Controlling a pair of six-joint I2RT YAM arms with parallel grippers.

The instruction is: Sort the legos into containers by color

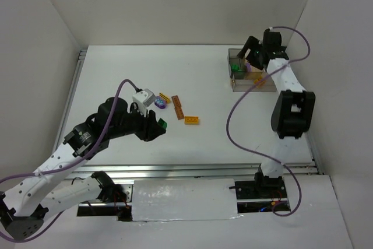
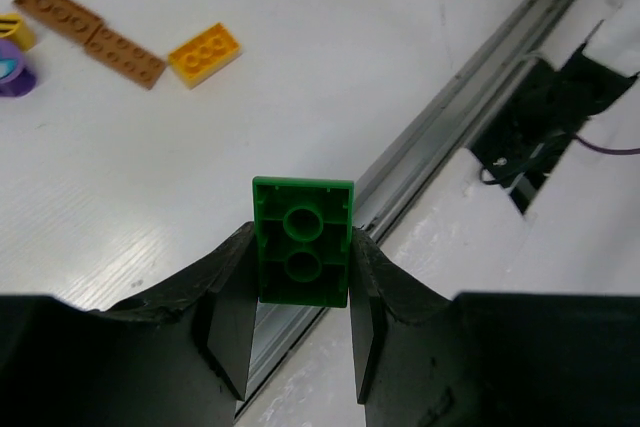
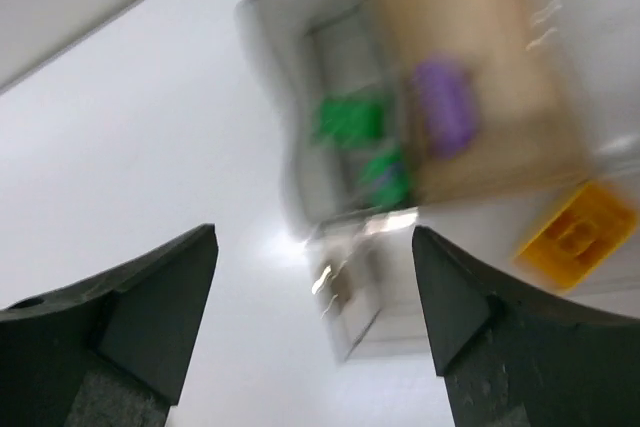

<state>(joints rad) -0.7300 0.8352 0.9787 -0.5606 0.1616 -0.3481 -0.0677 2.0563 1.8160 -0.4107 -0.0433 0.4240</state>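
My left gripper [image 1: 158, 126] is shut on a green lego [image 1: 164, 124] and holds it above the table, near the front. In the left wrist view the green lego [image 2: 303, 242] sits underside up between the pads of the left gripper [image 2: 302, 257]. My right gripper [image 1: 252, 56] is open and empty over the smoky compartment tray [image 1: 231, 73] at the back right. The blurred right wrist view shows the right gripper [image 3: 315, 247], the tray [image 3: 345, 297], green legos [image 3: 350, 119] and a purple lego [image 3: 445, 107] inside it, and a yellow lego [image 3: 578, 232] in its front compartment.
Loose pieces lie mid-table: a purple lego [image 1: 159, 104], a yellow one [image 1: 164, 97], a brown plate [image 1: 178, 107] and a yellow-orange brick [image 1: 192, 120]. A metal rail [image 1: 175, 168] runs along the front edge. White walls enclose the table.
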